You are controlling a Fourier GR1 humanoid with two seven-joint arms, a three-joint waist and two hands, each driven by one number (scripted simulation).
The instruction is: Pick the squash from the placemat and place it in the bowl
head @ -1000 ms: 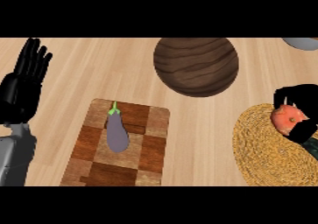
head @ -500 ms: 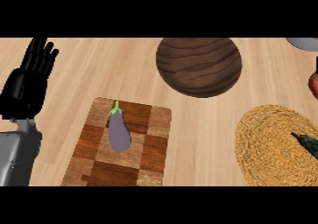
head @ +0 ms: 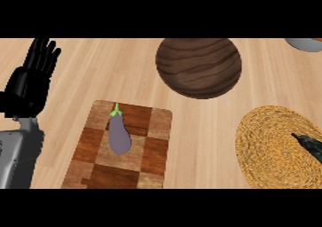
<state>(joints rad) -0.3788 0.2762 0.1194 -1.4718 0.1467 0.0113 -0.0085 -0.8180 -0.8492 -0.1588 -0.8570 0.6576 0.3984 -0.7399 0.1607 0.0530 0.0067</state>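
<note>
The dark wooden bowl (head: 199,66) stands at the top middle of the counter with nothing showing inside it. A round woven placemat (head: 278,148) lies at the right, and no squash rests on it. The squash shows nowhere in the head view. On the placemat's right side lies a long dark green vegetable; the right hand itself is outside the view. At the far left my left hand (head: 31,82) rests open, fingers pointing up, away from everything.
A checkered wooden cutting board (head: 140,166) lies at the lower left with a purple eggplant (head: 119,135) on it. A grey dish (head: 308,44) is cut off at the top right corner, with an orange sliver at its upper edge.
My right hand lifted the orange squash off the placemat, carried it up along the right edge, then left the view with it. The left hand stayed put.
</note>
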